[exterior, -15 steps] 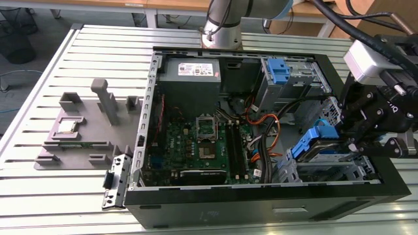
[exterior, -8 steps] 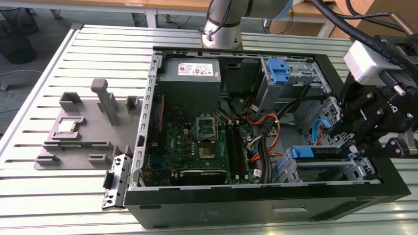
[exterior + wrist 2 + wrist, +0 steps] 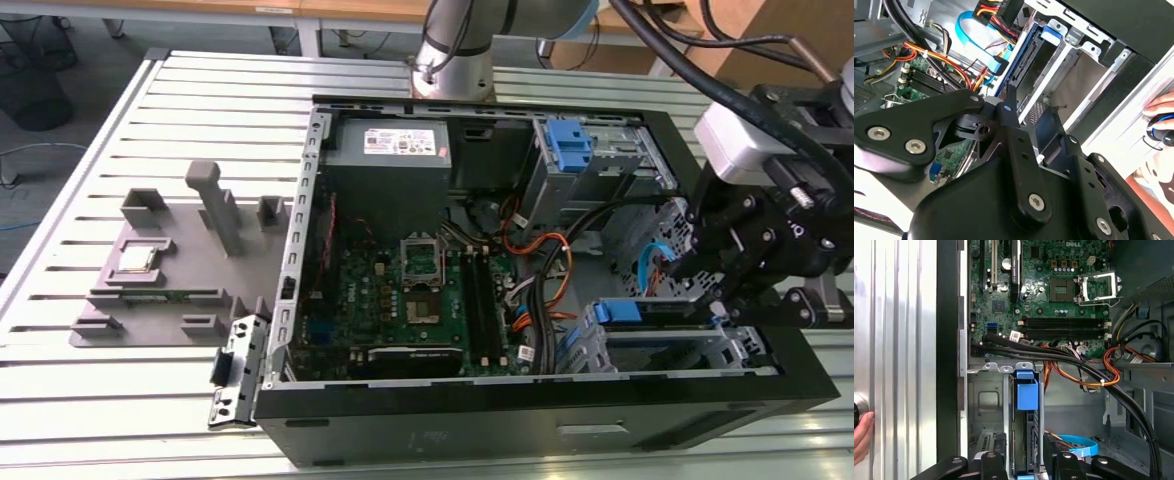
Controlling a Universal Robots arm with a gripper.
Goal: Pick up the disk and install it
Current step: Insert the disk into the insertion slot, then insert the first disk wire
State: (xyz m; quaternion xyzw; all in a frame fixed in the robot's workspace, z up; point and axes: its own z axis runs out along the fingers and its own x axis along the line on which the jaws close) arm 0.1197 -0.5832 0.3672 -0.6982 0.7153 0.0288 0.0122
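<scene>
In the exterior view, an open case (image 3: 534,420) lay on the slatted worktop (image 3: 160,400). The disk (image 3: 638,312) stood on edge in a bay inside the case, near the case's right end, with its blue frame end showing. The gripper (image 3: 727,300) hung just above that bay.

In the second wrist view, the disk (image 3: 1026,57) sat between the bay's metal rails. One of the fingers (image 3: 1008,107) reached down beside its near end.

In the first wrist view, the disk (image 3: 1026,440) rose between the two fingers (image 3: 1000,450), one on each flat side. The fingers stood apart a little wider than the disk. A slim gap showed on either side, and they clamped nothing.
</scene>
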